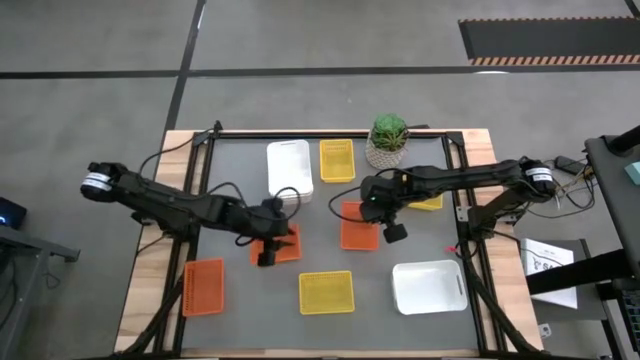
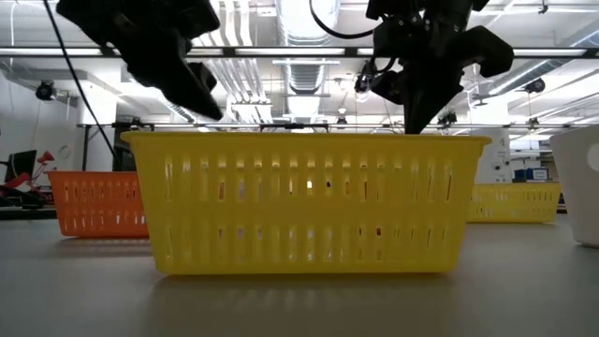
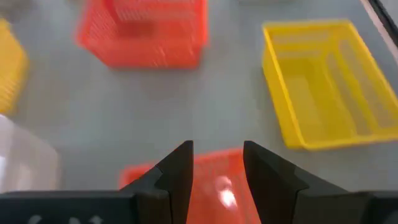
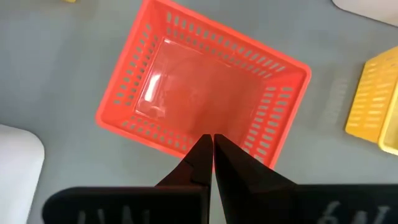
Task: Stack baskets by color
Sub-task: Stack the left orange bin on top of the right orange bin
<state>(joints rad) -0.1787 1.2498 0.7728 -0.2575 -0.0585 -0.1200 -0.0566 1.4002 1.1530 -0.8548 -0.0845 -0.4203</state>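
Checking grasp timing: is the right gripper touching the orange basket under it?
Cannot tell. In the right wrist view the shut right gripper overlaps the orange basket's near wall, but no view shows contact or a gap plainly.

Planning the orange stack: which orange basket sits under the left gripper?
The orange basket at the table's middle-left, beneath the left gripper; the others lie front-left and beneath the right arm.

Orange basket under left gripper (image 1: 268, 250) mostly covered from above; can't tell if jaws touch it. Yellow basket (image 1: 428, 202) behind right arm (image 1: 450, 180) nearly all hidden. Low view: front yellow basket (image 2: 304, 201) blocks desk middle; white basket (image 2: 582, 183) cut by edge. Left wrist view: far orange basket (image 3: 146, 31) blurred, cropped.
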